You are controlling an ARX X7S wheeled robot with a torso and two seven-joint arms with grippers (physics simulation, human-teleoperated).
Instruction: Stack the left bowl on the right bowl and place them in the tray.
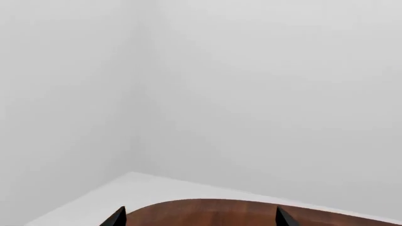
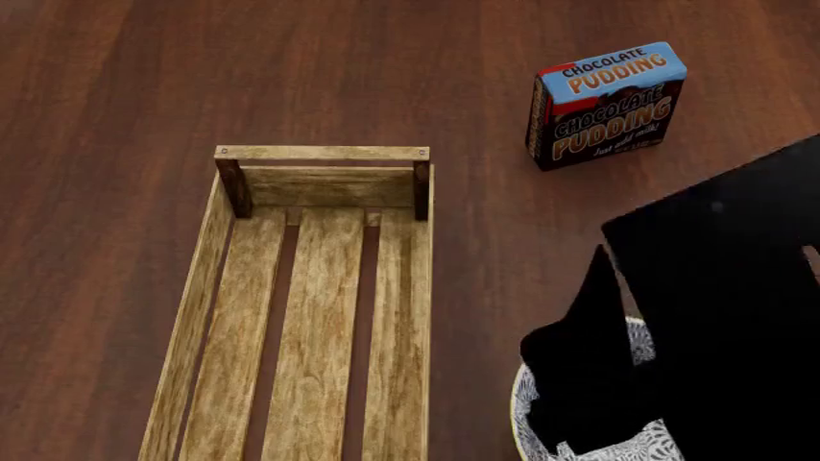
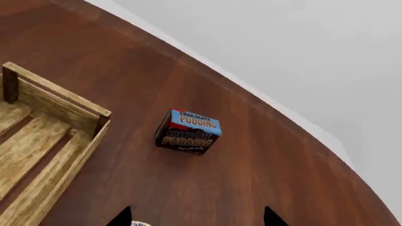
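Three simulated camera views of a dark brown wooden table [image 2: 115, 86].

From the head view, a long light-brown wooden tray [image 2: 205, 279] with a slatted bottom and darker corner posts sits left of centre, running away from the camera, with nothing inside it. Beyond it and to the right, well apart, a chocolate pudding box [image 2: 605, 104] stands upright with its blue top facing up. At the lower right, the black right arm [image 2: 731, 317] fills the corner. Beneath it, a bowl [image 2: 521, 408] with a blue-and-white pattern shows only as a sliver of rim and wall, just right of the tray's near end. Whether a second bowl is there cannot be told.

From the right wrist view, the right gripper [image 3: 196, 217] shows only two black fingertips, spread apart, with a pale sliver of the bowl's rim beside one tip. Ahead lie the pudding box and a corner of the tray.

From the left wrist view, the left gripper [image 1: 199, 217] shows two black fingertips, also spread apart and holding nothing, above the table's rounded edge, facing pale grey walls [image 1: 251, 94] and a white floor [image 1: 144, 188].
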